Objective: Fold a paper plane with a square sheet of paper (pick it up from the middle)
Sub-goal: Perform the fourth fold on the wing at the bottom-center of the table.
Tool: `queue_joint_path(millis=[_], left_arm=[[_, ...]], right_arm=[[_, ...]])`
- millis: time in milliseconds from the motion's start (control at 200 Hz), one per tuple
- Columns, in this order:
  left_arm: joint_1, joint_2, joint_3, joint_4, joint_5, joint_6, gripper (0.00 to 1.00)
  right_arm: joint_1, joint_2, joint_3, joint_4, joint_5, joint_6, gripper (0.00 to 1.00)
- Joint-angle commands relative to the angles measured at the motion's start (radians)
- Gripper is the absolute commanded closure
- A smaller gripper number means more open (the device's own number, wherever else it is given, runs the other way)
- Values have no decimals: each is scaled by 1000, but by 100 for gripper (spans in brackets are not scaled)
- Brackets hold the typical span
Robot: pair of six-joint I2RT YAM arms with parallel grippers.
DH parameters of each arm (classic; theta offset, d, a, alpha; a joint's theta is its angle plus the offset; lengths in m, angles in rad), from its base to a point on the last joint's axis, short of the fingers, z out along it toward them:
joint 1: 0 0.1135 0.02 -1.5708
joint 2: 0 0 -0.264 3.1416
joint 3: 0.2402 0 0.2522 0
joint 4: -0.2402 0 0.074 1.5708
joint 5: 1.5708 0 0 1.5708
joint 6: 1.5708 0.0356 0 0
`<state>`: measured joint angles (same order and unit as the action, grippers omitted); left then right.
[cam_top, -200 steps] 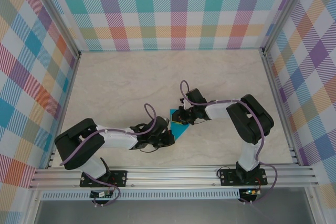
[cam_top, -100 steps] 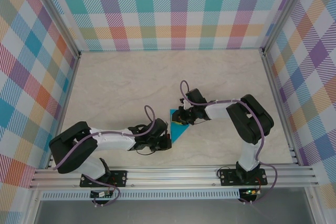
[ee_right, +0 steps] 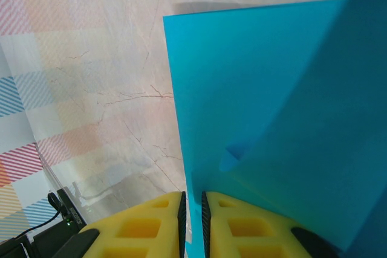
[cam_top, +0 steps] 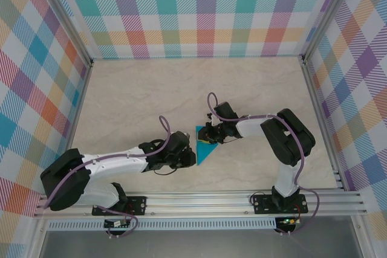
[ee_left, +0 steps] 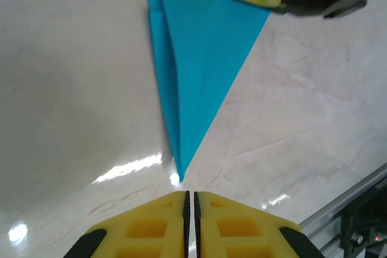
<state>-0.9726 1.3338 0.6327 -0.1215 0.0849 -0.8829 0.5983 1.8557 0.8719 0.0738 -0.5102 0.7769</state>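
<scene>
Jaws of the left arm (cam_top: 115, 161) are closed with only a hairline slit between their yellow fingertips (ee_left: 151, 228), and nothing is caught between them. They are low over the tabletop (ee_left: 72, 89), with the sharp tip of the folded teal paper (ee_left: 199, 58) just ahead of them and not touching. The right jaws are slightly open, and their yellow fingertips (ee_right: 139, 228) stand at a straight edge of that paper (ee_right: 254, 89), a strip of teal showing in the gap. In the right wrist view a darker teal layer is raised off the sheet, blurred and close to the lens.

One piece of paper lies near the middle front of the pale marbled tabletop (cam_top: 151, 95). It is a long narrow triangle (cam_top: 204, 149) with a crease down its length and overlapping layers, its wide end under the right jaws and its point toward the left ones. Two arms reach in toward it, the right arm (cam_top: 284, 137) bent from the right side. Plaid walls (cam_top: 205, 10) enclose the tabletop on three sides.
</scene>
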Motion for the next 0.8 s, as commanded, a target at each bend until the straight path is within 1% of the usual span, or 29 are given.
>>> queue_joint_path(millis=[0,140,240,375,470,545,625,795], left_arm=[[15,58,31,102,-42,-17,87],[28,134,38,182,-56,-16,89],[34,178,31,276,-48,-27,90],[35,194,30,344,-43,-33,89],[38,209,42,322,-55,-26,89],[44,238,54,280,-64,-28,91],[46,274,50,273,-61,-39,91],[46,360,36,235,-56,-85,98]], right_arm=[[-5,75,-28,-121,113,-18,82],[-5,76,-31,-118,113,-17,82],[-5,76,-35,-113,113,-15,82],[-5,76,-39,-114,113,-15,82],[-5,78,-40,-111,112,-14,82],[-5,77,-40,-108,110,-12,82],[-5,78,-41,-103,109,-10,82],[-5,65,-34,-106,99,-8,82]])
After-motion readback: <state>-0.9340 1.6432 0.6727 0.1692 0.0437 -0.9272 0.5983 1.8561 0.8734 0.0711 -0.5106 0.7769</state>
